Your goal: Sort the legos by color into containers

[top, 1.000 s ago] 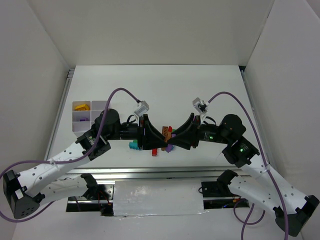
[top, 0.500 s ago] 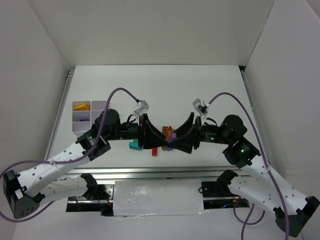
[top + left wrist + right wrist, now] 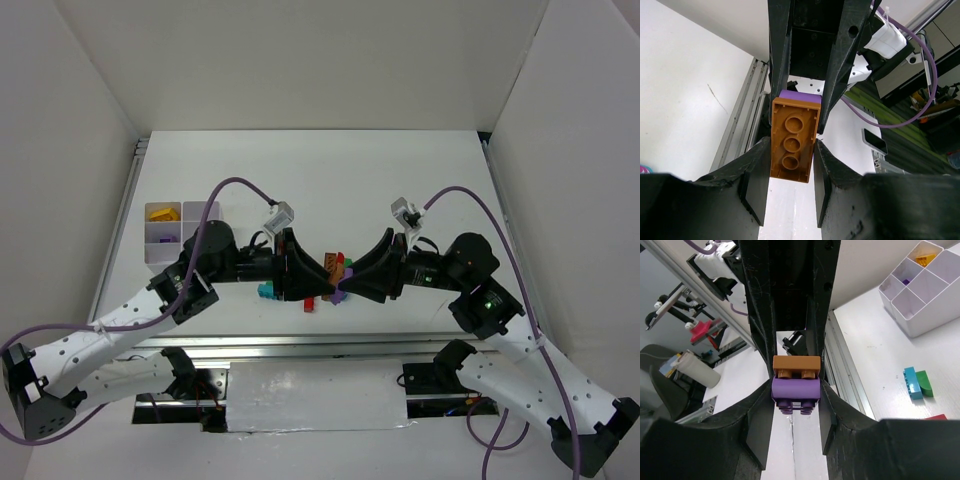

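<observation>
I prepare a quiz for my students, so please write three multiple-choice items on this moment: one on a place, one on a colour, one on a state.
1. Where on the table is the organiser tray? A. left side B. right side C. between the grippers
2. What colour is the brick in the left gripper? A. green B. orange C. red
3. How is the right gripper? A. wide open B. shut on the purple brick C. shut on the tray
Answers: 1 A, the top view shows it by the left edge; 2 B, the orange brick sits between its fingers; 3 B, its jaws press the purple brick's sides.
</observation>
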